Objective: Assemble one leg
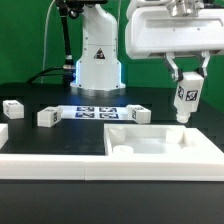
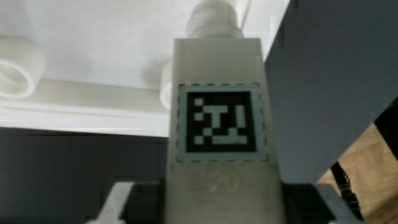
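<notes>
Leg (image 1: 187, 97) is up in the air on the exterior view's right, pinched in the gripper (image 1: 187, 84). The fingers are closed in narrow on its upper part, so it's definitely carrying the thing, not just hovering near it. The leg hangs at a tilt, tag (image 1: 186, 94) facing the camera and slimmer end pointing down. It sits just above the far rim of the big white tray-like part (image 1: 165, 150), toward that part's right side, and as far as I can tell the two aren't touching. My guess is it's held so the lower end can go down into a corner mount on the tray and get twisted in. The wrist view kinda backs that up: the post fills the middle, the tag is square on, there's a rounded stub (image 2: 214, 15) at the far end, and white plastic lies beyond it. As for what's in the tray, I see nothing loose, just raised rims and three moulded lumps (image 1: 122, 150), one near-left and two along the far side. The wrist view also shows some round bosses (image 2: 18, 65), and I can't tell what they're for. Three spare legs (image 1: 46, 117) are lying on the dark tabletop (image 1: 30, 132), well apart from the held one, with the marker board (image 1: 95, 111) between two of them. A long white block (image 1: 50, 168) runs across the front.
</notes>
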`<state>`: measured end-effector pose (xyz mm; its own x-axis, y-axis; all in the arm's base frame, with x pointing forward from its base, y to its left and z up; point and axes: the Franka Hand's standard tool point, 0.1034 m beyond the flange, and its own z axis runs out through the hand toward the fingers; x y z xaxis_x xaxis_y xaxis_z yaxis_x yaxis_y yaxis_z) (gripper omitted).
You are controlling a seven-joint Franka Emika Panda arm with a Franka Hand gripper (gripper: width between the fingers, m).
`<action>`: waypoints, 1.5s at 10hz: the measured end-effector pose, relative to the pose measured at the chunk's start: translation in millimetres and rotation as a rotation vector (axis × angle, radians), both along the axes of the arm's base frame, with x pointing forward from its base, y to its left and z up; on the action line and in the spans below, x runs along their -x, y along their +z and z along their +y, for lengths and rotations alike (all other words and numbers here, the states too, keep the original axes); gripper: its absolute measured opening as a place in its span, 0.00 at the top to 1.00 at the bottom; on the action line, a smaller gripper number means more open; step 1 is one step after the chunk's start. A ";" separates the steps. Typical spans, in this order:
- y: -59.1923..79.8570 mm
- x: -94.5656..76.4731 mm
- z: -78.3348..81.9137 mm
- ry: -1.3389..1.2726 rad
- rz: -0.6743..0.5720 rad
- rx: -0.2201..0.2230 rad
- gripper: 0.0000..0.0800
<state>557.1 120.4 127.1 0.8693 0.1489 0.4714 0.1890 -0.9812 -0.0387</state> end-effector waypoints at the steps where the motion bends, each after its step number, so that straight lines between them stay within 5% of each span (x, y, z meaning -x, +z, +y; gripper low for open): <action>1: 2.7 -7.3 -0.6 0.003 -0.054 -0.001 0.64; 2: 3.1 -15.2 -3.7 0.000 -0.139 -0.002 0.64; 8: -8.0 -22.5 -5.5 -0.003 -0.108 -0.001 0.64; 13: -11.8 -56.5 -6.4 -0.016 -0.119 -0.011 0.64; 15: -20.0 -56.0 -6.0 -0.016 -0.110 -0.011 0.64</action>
<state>613.0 114.4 107.1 0.8145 0.1298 0.5654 0.1769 -0.9838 -0.0291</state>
